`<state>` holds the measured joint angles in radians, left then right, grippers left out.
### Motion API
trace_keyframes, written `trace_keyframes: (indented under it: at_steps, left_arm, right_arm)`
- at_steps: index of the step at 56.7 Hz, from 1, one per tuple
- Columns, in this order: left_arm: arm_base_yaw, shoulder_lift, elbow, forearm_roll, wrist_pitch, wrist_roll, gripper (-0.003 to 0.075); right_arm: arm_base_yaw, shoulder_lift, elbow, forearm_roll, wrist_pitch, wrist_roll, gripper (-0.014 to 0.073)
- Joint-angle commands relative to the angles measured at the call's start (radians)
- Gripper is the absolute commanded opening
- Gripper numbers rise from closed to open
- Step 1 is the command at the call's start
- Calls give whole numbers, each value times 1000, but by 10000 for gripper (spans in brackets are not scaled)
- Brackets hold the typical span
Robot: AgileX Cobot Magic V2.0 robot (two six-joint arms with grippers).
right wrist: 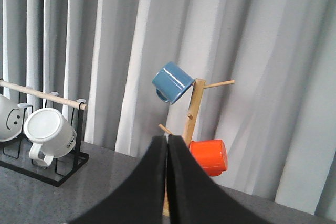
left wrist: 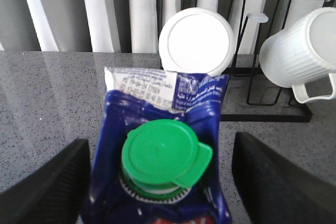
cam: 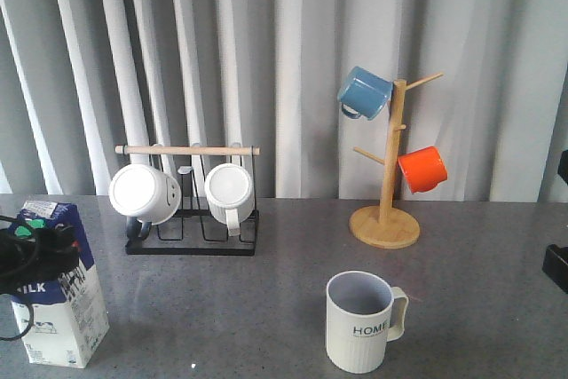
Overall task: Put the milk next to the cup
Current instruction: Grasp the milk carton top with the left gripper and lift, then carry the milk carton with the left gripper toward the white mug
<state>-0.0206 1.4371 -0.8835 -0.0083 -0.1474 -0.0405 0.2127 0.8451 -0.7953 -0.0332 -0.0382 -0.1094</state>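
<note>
At the table's front-left edge, the milk [left wrist: 160, 171] is straddled, untouched, by the widely spread left gripper [left wrist: 160, 182], well apart from the cup [cam: 359, 333], while the right gripper [right wrist: 167, 182] is closed, empty
</note>
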Motion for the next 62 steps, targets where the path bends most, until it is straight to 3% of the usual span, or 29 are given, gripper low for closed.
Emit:
trace_keyframes:
  at_steps: [1, 15, 26, 39, 62]
  left_arm:
    - [-2, -20, -31, -7, -56, -7, 480]
    - [-2, -6, -31, -7, -55, -7, 264]
    - [-2, -6, -31, -7, -55, -7, 156]
    - [-6, -24, -31, -7, -98, -51, 125]
    - [-6, -279, -31, -7, -84, -87, 126]
  right_arm:
    - [-8, -8, -30, -1, -72, -12, -8]
    - [-8, -8, -30, -1, -72, -12, -8]
    - [-8, -8, -30, -1, -72, -12, -8]
    - [-8, -8, -30, -1, -72, -12, -8]
    - [-8, -8, -30, -1, -72, -12, -8]
